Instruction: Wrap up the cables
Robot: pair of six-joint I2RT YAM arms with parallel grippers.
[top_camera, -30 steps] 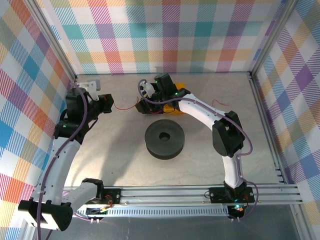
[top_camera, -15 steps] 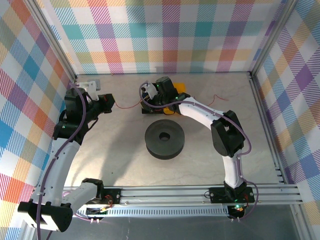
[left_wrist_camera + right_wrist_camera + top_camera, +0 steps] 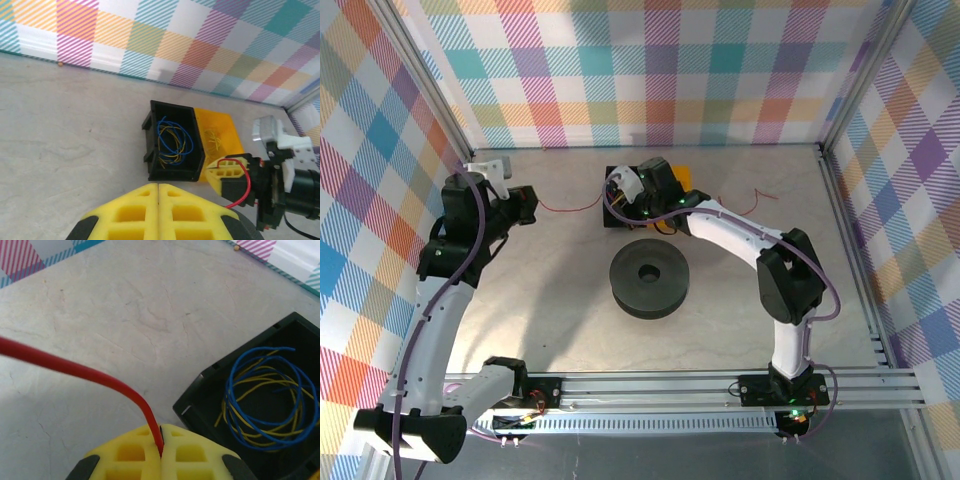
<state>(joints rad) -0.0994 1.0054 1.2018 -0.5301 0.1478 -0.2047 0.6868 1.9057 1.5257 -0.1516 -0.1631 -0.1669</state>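
Right jaws closed; wrist view shows cable (image 3: 75, 370) pinched.

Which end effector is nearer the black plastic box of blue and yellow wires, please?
Right. The right end effector sits beside the black plastic box; the left end effector is well to its left.

Thin red cable (image 3: 568, 211), gently sagging, one stretch pinched in the right gripper (image 3: 161, 434).

Checked walls (image 3: 650, 70) in pastel pink, teal, orange, purple and white close in the back and both sides. The surface (image 3: 570, 330) is pale grey with faint marbled veins. Slim metal posts (image 3: 430, 85) stand at the corners, and a slotted metal rail (image 3: 650, 385) runs along the near edge. The light is even and the shadows soft.
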